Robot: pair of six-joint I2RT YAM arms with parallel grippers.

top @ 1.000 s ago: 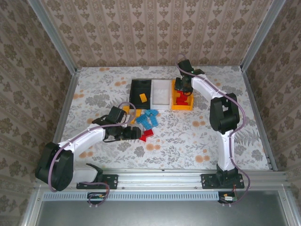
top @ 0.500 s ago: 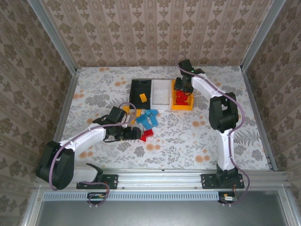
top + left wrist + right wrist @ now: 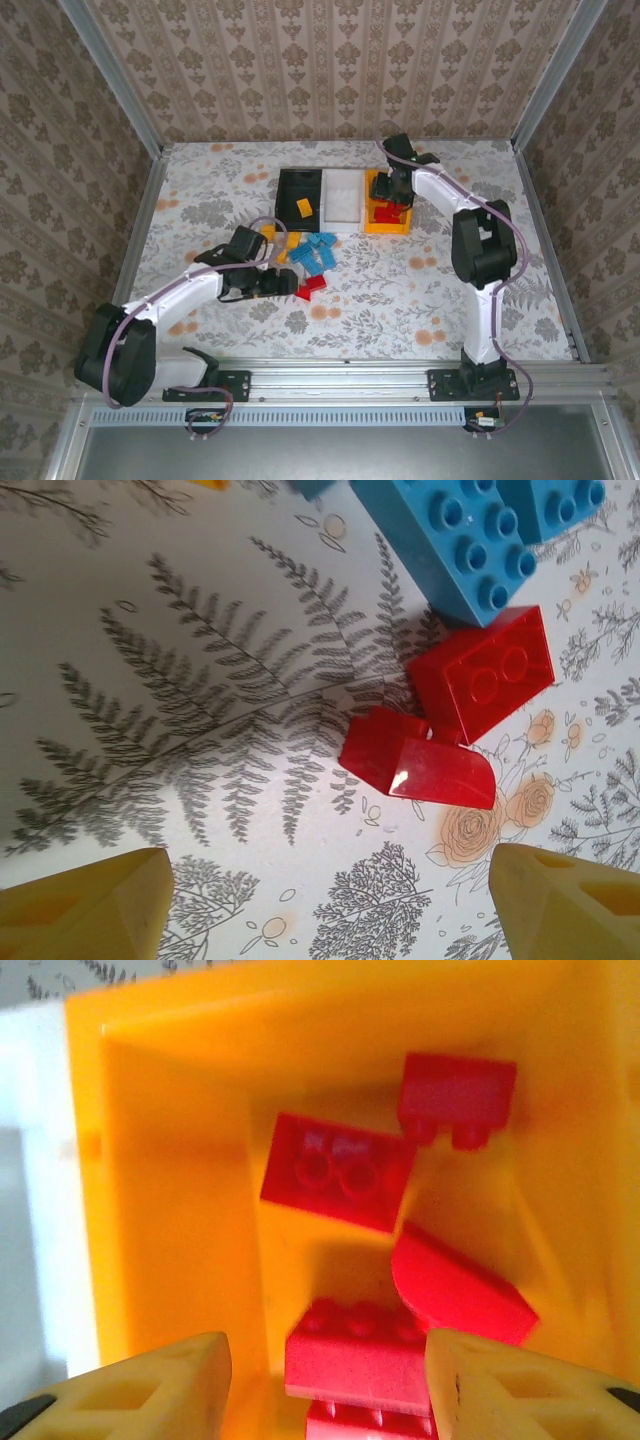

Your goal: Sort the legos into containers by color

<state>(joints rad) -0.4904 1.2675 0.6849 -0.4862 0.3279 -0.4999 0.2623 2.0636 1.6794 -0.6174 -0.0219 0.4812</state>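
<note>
flowered table (image 3: 400,290): right fingers (image 3: 150,1385) hang released above the orange-yellow tray (image 3: 180,1160) of red legos (image 3: 338,1170). left fingers (image 3: 90,905), spread wide, well apart from that tray, hover over two red bricks (image 3: 480,675); next, likely clench one.

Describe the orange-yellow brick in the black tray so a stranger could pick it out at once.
At the far middle of the table, a black tray, a white tray and an orange-yellow tray stand in a row. The orange-yellow brick lies alone in the black tray, the leftmost. Same-coloured bricks nearby lie loose on the table, outside any tray.
</note>
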